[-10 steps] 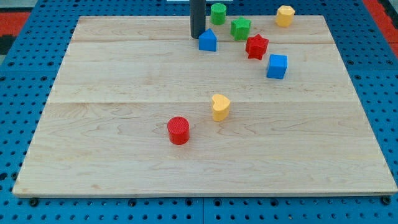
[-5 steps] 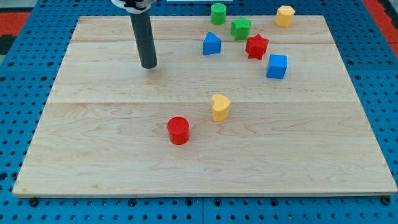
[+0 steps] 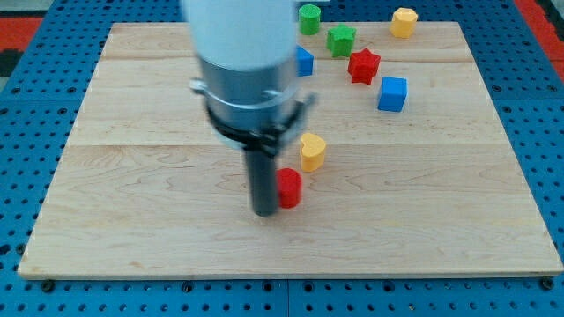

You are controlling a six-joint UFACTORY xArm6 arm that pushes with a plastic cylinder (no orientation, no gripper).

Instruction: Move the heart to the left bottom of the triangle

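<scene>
My tip [image 3: 264,212] rests on the wooden board [image 3: 123,220] at the lower middle, touching the left side of the red cylinder [image 3: 289,187]. The yellow heart [image 3: 312,151] lies just up and right of the red cylinder. The blue triangle [image 3: 304,61] sits near the view's top, partly hidden behind my arm's body [image 3: 242,62]. The rod and the arm's body are blurred.
A green cylinder [image 3: 309,18], a green star [image 3: 341,40], a red star [image 3: 363,65], a blue cube [image 3: 392,93] and a yellow hexagon [image 3: 404,21] stand at the board's top right. Blue pegboard [image 3: 26,176] surrounds the board.
My tip swept from the blue triangle at the top, out to the left, then down to the red cylinder. The red cylinder has shifted right, closer to the yellow heart.
</scene>
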